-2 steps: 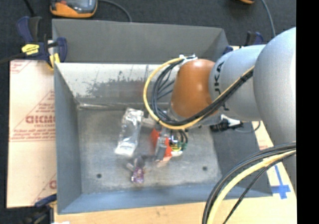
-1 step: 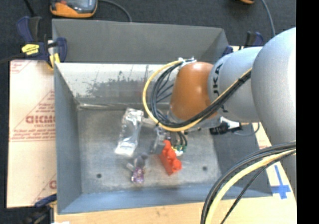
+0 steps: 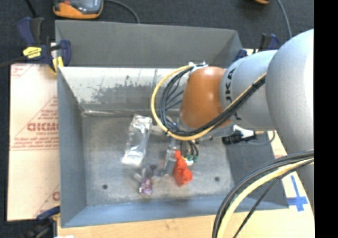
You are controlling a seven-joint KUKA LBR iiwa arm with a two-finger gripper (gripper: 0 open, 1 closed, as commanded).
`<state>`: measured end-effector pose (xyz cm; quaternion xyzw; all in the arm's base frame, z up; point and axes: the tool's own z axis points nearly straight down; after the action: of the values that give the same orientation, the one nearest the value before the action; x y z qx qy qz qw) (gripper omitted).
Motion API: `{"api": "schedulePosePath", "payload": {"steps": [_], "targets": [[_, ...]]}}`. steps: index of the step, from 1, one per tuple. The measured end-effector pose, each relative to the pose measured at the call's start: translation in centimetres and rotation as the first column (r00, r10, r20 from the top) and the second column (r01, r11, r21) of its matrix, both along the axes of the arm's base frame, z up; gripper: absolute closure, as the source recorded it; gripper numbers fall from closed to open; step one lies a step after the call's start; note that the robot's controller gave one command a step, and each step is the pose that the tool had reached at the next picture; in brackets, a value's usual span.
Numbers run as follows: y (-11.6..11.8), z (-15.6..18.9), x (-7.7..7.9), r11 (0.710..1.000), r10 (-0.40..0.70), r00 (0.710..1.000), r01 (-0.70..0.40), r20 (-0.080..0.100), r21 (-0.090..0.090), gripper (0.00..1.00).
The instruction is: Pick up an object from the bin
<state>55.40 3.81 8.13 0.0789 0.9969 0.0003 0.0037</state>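
**Grey metal bin, gripper low among a few loose things**

The bin (image 3: 71, 179) holds only a handful of things, all on its floor toward the near wall. The arm (image 3: 274, 89) reaches in from the right. Its orange cover (image 3: 203, 97) and the cable loops around it hide much of the wrist from me.

Below the cover, the gripper (image 3: 170, 162) is down close to the floor. A small red thing (image 3: 182, 173) of irregular shape lies just beside it, on the side toward the near wall and to the right. A clear packet (image 3: 136, 140), crumpled, lies to the gripper's left and apart from it. A small purple thing (image 3: 145, 186) sits nearer the front wall, with dark bits beside it that I cannot name.

I cannot tell whether the gripper is open or closed, or whether it has hold of anything. The red thing meets its outline, but I cannot tell whether it is gripped or merely alongside.

As I judge it, the descent is made, or nearly so. Nothing appears raised off the floor, so the grasp is unconfirmed. What remains is to secure one thing and lift it clear of the walls.
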Motion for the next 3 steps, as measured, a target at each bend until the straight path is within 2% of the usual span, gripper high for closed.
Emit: {"api": "schedulePosePath", "payload": {"steps": [1,2,3], "targets": [[2.1,-1.1,-7.8,0.999,-0.038,0.999,0.038,-0.001,0.0,0.0],[4.1,-1.1,-3.2,0.995,-0.101,0.995,0.101,-0.001,0.002,0.0],[4.0,-1.1,-3.3,0.995,-0.103,0.995,0.103,-0.005,0.001,1.0]]}}
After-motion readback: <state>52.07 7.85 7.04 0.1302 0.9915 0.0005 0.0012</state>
